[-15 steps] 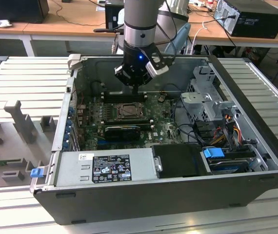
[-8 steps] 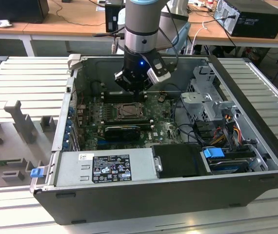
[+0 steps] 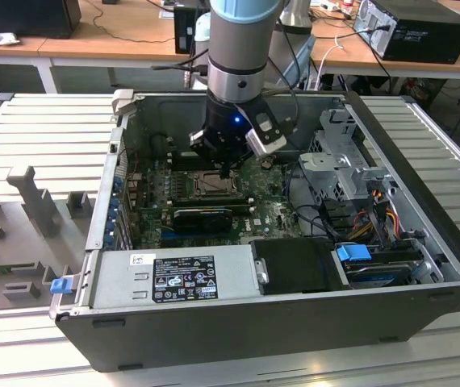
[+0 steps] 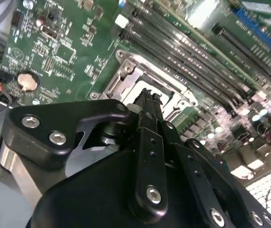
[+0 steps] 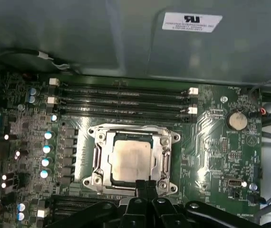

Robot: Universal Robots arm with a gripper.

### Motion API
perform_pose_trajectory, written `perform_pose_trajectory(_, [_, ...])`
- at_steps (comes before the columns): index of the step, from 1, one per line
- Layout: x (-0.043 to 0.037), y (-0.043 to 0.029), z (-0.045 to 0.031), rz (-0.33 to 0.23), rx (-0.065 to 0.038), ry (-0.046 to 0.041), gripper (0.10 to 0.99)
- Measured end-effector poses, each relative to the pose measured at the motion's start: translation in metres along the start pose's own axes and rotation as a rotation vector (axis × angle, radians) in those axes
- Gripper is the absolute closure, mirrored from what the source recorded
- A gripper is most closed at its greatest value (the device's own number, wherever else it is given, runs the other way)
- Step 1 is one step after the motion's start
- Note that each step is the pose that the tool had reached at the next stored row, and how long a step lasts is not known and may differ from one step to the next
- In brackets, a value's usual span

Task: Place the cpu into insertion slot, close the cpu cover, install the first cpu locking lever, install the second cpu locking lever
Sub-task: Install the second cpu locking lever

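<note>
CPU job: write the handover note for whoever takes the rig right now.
Gripper: shut, holding nothing visible, tips at the edge of the socket in the first wrist view.
CPU: seated in the socket, silver face showing.
Cover: lies down flat around the chip.
Done: chip placed, cover closed.
Left: the locking levers. Whether either is latched cannot be told from these views.
In the exterior view the gripper hangs over the board inside the open case.
</note>
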State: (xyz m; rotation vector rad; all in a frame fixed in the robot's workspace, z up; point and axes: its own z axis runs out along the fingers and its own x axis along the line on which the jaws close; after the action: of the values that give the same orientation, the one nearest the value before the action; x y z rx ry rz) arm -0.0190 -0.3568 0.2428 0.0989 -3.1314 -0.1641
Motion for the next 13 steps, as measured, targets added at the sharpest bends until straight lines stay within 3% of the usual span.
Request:
perform_pose_trajectory(2, [0.0009, -0.0095, -0.0001, 0.000, -0.009, -0.0006, 0.980])
perform_pose_trajectory(4, [0.0029, -0.0176, 0.0004, -0.001, -0.011, -0.0005, 0.980])
perform_pose_trajectory(10, [0.0291, -0.0189, 0.0034, -0.006, -0.015, -0.0004, 0.980])
perform_pose_trajectory(13, [0.0322, -0.0192, 0.0071, -0.007, -0.015, 0.0001, 0.980])
